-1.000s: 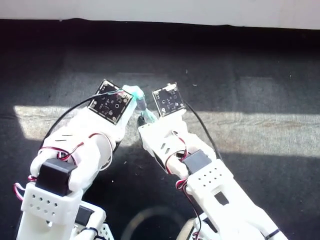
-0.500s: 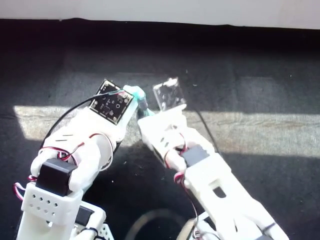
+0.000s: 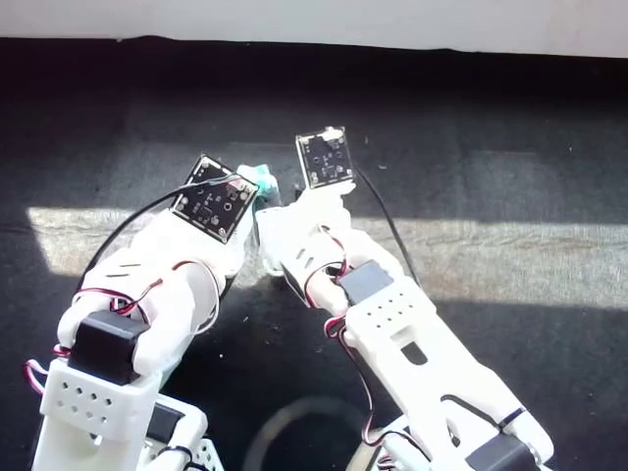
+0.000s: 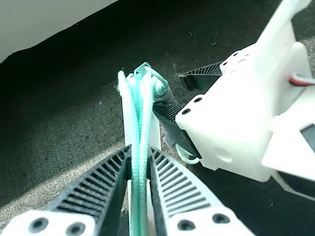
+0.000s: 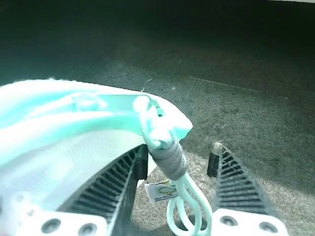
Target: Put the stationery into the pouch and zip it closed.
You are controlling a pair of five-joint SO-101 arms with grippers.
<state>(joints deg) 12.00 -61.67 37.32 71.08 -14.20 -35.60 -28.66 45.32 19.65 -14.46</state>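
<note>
A mint-green pouch (image 4: pixel 135 98) stands on edge with its zipper seam up, and my left gripper (image 4: pixel 139 150) is shut on its rim. From above, only a corner of the pouch (image 3: pixel 260 180) shows between the two wrist cameras. The zipper pull (image 5: pixel 167 157), wrapped in grey with a mint cord loop, hangs at the pouch's end (image 5: pixel 59 132). My right gripper (image 5: pixel 178 147) is open, with the pull between its fingers and close to one of them. From the left wrist, the right gripper (image 4: pixel 179 96) sits right against the pull (image 4: pixel 160 88). No loose stationery is visible.
The table is covered in dark felt (image 3: pixel 471 118), crossed by a bright band of sunlight (image 3: pixel 510 260). A white wall (image 3: pixel 392 20) runs along the far edge. Both arm bodies crowd the near middle. A small paper tag (image 5: pixel 160 191) lies under the pull.
The right arm has swung forward and leftward, closing in on the left arm, so less of the pouch shows between them. The left arm has stayed put.
</note>
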